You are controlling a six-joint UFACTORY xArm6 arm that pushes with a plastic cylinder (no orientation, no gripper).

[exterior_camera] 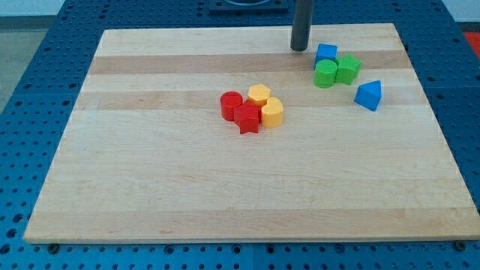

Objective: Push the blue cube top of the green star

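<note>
The blue cube (326, 52) sits near the view's top right of the wooden board (150, 187). It touches the green star (348, 69) at its lower right and a green cylinder (325, 74) just below it. My tip (300, 48) stands just left of the blue cube, a small gap apart, at about the same height in the view.
A blue triangular block (368, 95) lies lower right of the green star. A cluster at the board's middle holds a red cylinder (231, 104), a red star (247, 118), a yellow hexagon-like block (259, 94) and a yellow cylinder-like block (271, 112).
</note>
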